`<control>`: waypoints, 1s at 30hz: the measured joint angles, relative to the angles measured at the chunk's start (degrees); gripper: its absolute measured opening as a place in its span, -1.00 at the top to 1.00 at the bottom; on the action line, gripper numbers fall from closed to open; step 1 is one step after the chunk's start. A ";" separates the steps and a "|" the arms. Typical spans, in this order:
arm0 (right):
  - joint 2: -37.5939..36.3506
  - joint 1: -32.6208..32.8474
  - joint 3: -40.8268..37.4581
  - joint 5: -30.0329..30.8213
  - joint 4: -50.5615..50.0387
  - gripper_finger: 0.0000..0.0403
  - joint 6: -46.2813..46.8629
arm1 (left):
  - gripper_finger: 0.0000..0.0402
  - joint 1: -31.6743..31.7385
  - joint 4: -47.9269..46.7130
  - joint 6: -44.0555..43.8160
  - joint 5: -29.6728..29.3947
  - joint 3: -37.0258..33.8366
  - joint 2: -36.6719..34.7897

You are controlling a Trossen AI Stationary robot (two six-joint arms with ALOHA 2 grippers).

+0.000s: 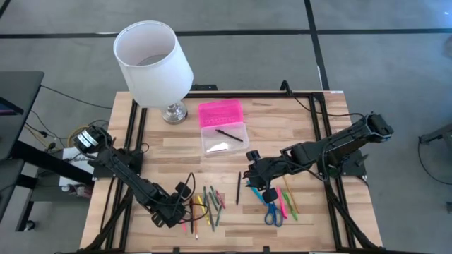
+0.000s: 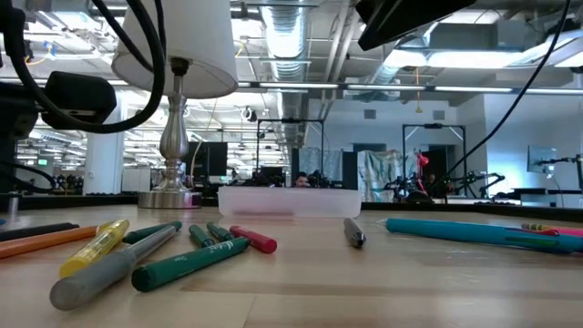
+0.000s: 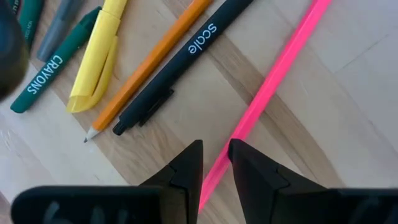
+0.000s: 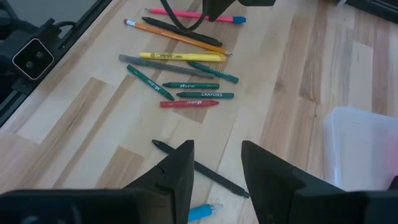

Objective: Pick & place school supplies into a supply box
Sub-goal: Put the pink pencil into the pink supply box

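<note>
The supply box lies open on the counter just beside the lamp, its pink lid folded back and a dark pen already in the clear base. Nearer the front edge than the box, the left gripper is low over a cluster of pens and crayons, its jaws narrow around a thin pink pencil, not yet pinching it. The black pen, orange pencil and yellow highlighter lie just beside it. The pencil looks light, stiff and smooth, so it could roll or pivot; a hold near mid-length would probably keep it level. The right gripper hovers over a black pen near the box, jaws apart and empty, with the blue-handled scissors close by.
</note>
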 joint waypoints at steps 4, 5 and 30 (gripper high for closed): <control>0.00 0.00 0.00 0.00 0.00 0.37 0.03 | 0.59 0.02 0.34 0.14 0.36 0.06 0.00; 0.00 0.00 0.00 0.00 0.00 0.37 0.05 | 0.59 0.02 0.35 0.11 0.51 0.06 0.00; 0.01 0.02 -0.20 -0.11 -0.33 0.37 1.06 | 0.59 0.47 -4.35 -1.07 0.37 2.36 0.48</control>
